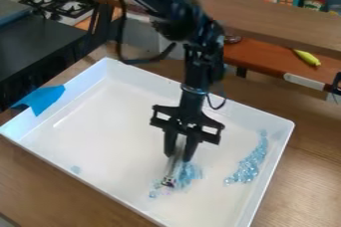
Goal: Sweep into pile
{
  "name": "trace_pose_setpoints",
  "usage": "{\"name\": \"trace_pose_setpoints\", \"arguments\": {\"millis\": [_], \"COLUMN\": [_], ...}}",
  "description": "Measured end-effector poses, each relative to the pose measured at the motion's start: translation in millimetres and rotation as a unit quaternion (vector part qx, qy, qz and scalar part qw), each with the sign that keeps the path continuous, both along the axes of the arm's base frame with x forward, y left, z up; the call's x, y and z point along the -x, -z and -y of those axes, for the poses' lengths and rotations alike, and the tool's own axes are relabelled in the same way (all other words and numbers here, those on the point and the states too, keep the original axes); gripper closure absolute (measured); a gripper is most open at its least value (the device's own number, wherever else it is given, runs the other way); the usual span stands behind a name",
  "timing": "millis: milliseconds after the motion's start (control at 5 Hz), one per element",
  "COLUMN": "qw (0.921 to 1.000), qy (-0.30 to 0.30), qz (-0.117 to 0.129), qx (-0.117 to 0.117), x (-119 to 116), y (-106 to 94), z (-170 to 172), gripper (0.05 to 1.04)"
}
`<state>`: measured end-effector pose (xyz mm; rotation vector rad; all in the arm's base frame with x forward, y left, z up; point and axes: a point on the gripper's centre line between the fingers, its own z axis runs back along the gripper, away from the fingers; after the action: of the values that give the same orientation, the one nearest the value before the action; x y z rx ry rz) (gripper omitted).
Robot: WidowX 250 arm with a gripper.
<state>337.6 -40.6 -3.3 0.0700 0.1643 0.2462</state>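
Note:
The black gripper [180,155] hangs down over the front middle of the white tray [113,121], its fingers shut on a thin, pale sweeping tool [173,165]. The tool's lower end, with a dark patterned patch, is down at the tray floor. Small blue pieces [190,172] lie right beside that end, with a few to its lower left. A longer curved band of blue pieces [249,164] runs along the tray's right side, apart from the tool. One small bluish spot [75,170] lies near the front left wall.
Raised white walls ring the tray, with blue tape [43,99] over its left edge. The tray stands on a wooden table [303,171]. Behind are a toy stove [61,4], a brown shelf [266,19] and a yellow toy [306,57]. A dark counter stands left.

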Motion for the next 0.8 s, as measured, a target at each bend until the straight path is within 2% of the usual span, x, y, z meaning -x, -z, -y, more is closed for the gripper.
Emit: {"name": "trace_pose_setpoints", "arguments": {"millis": [200,400,800], "qw": [1.0,1.0,0.9944], "qy": [0.001,-0.003,-0.005], "qz": [0.001,0.002,0.061], "qx": [-0.004,0.008,0.086], "x": [0,7,15], "y": [0.0,-3.1,-66.3], "z": [-1,-11,-47], "gripper": [0.742,0.742,0.742]}}
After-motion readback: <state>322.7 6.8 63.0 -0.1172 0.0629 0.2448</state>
